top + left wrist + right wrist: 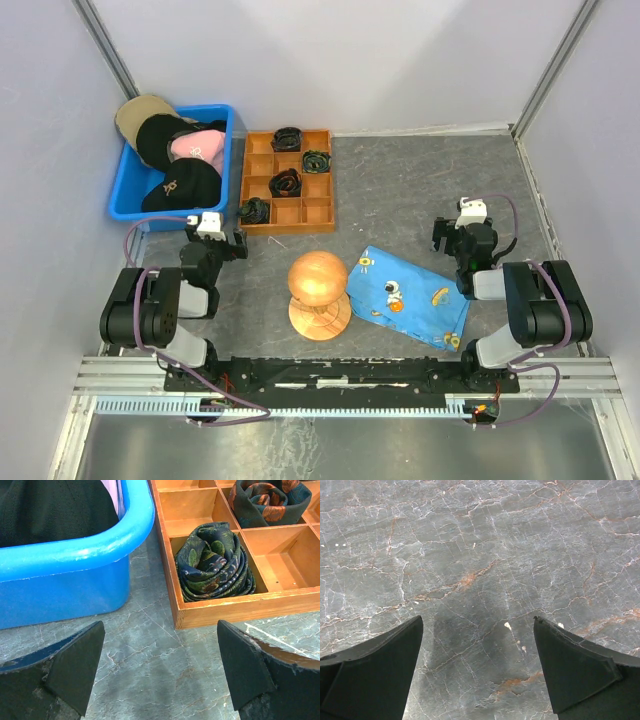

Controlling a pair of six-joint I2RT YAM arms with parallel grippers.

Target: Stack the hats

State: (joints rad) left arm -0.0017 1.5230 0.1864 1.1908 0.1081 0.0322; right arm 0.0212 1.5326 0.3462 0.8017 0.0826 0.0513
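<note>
The hats lie piled in a blue bin (224,165) at the back left: a tan hat (138,112), a black hat (163,136), a pink hat (200,150) and a second black hat with a tan emblem (180,186). My left gripper (238,242) hovers low just in front of the bin's near right corner, open and empty. In the left wrist view the left gripper (160,647) faces the bin wall (65,587), with a black hat (55,510) showing over the rim. My right gripper (446,232) is far right, open over bare table (480,555).
A wooden compartment tray (318,212) with several coiled dark bundles (215,560) stands right of the bin. A round wooden stand (319,293) sits centre front, with a blue cartoon-print cloth (410,295) beside it. Grey walls close in the table.
</note>
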